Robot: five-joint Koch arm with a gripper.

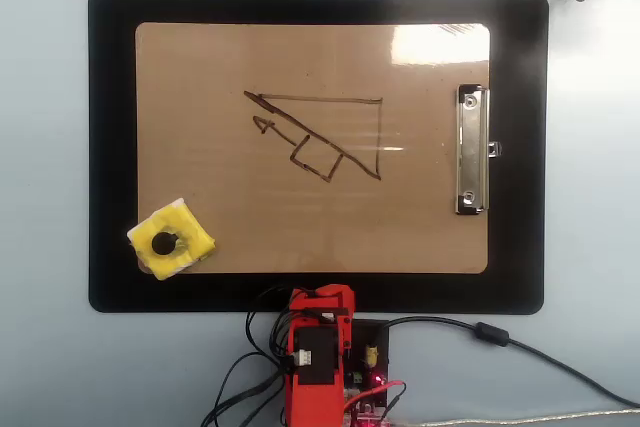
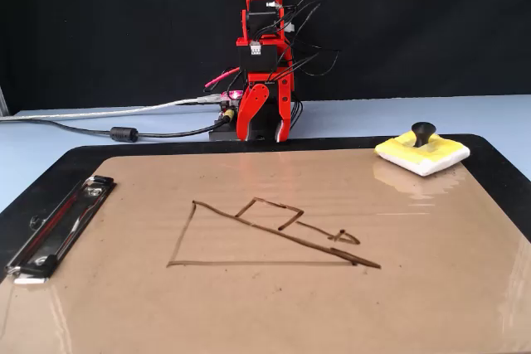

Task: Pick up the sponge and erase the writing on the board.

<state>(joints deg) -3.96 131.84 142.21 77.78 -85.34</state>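
Sponge (image 1: 171,240) sits at the board's (image 1: 220,67) 7 o'clock corner in the overhead view, slightly overhanging the edge onto the black mat (image 1: 110,147); black knob upright in its centre. In the fixed view the sponge (image 2: 423,154) lies at 2 o'clock. Writing (image 1: 320,135) intact mid-board: triangle, small square, arrow strokes. Metal clip (image 1: 472,150) at 3 o'clock overhead. Arm folded at its base off the mat, 6 o'clock overhead. Gripper (image 2: 267,133) points down, well apart from the sponge, jaws parted a little at the tips, nothing held. Cables (image 2: 116,132) trail from the base.
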